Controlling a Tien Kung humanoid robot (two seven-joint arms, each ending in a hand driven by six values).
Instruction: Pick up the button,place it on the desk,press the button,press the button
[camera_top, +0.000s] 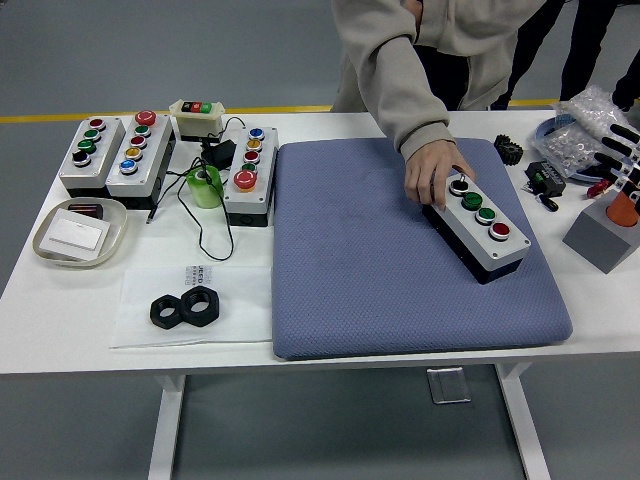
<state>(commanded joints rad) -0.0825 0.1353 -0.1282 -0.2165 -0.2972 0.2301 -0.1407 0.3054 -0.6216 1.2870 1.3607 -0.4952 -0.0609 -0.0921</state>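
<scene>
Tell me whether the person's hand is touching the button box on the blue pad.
Touching. The head view shows the person's hand resting on the far end of the button box, fingers over its edge beside the black button, with no gap visible.

Grey button box (478, 224), 4 buttons: black, 2 green, red; blue textured mat (380, 290); white table (80, 320); beige sleeve (395, 85).

Person (420, 60): cut off by the top edge above the button box; only torso and one arm show.
Right hand (618, 165): cut by the right edge, right of the button box; finger state unclear.
Button box (476, 224): far end hidden under the person's hand (432, 172).
Paper label (196, 273): print too small to read.
Bag (590, 125): contents unclear.
</scene>
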